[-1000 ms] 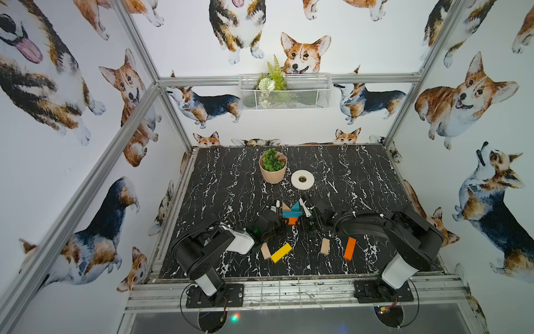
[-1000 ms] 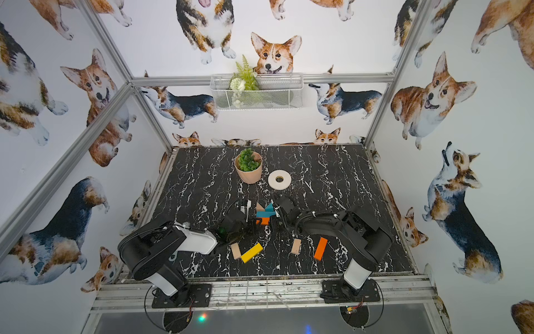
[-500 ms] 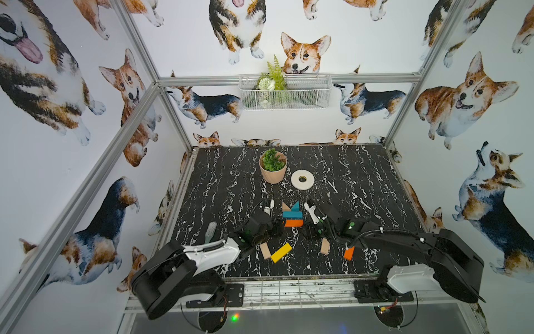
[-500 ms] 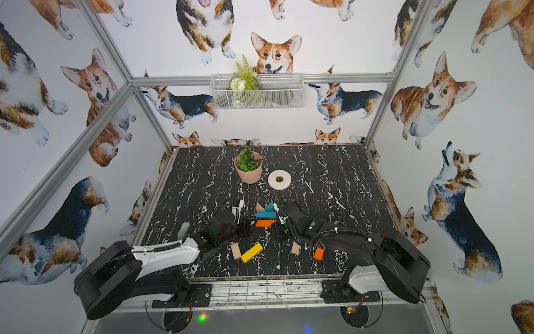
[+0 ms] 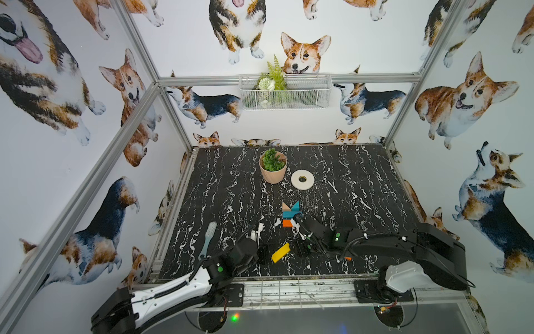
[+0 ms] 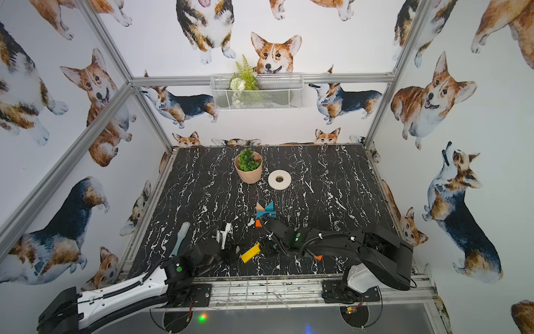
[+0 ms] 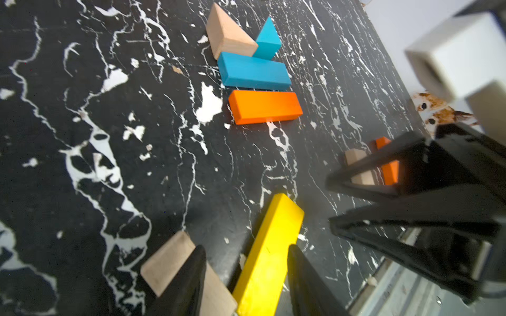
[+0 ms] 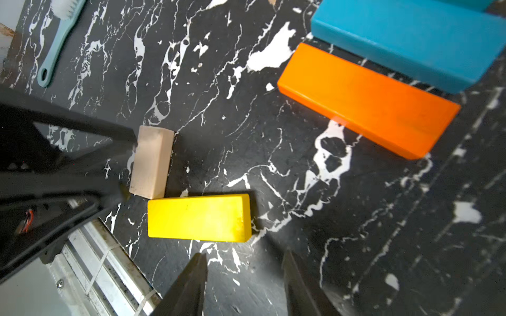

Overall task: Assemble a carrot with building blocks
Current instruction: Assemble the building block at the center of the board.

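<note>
Back from carrot (image 5: pixel 289 214) since a second ago: poised at yellow bar (image 7: pixel 273 232) with left gripper (image 7: pixel 246 247), fingers apart; hovering beside it with right gripper (image 8: pixel 244 254), fingers apart, empty.

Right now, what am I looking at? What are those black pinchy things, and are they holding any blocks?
These are two robot arms, each ending in a pincher called a gripper. Two pictures look down on the whole table; the two close-ups come from cameras on the arms' wrists. On it, a wood triangle, blue triangle, blue bar and orange bar are lined up. Loose nearby: a yellow bar, another orange bar and two plain blocks. A potted plant, tape roll and brush lie there too. The left gripper is open at the yellow bar's end; the right gripper is open too. Neither holds anything.
</note>
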### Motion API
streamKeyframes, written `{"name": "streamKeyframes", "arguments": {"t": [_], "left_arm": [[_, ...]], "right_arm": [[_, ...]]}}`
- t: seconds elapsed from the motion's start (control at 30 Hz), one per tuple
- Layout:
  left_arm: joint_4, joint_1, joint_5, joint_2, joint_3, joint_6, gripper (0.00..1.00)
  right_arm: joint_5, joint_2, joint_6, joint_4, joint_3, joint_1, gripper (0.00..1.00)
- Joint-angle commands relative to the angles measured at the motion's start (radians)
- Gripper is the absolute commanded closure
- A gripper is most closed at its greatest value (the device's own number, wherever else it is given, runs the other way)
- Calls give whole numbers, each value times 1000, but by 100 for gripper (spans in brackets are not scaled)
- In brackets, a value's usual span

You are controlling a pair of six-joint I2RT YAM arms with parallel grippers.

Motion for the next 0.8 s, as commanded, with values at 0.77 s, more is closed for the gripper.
{"name": "streamKeyframes", "arguments": {"t": [0.77], "left_arm": [[-166,-480,-415,190,59,-367,48]], "right_arm": [[-12,85,-13,49,54,-15,49]]}}
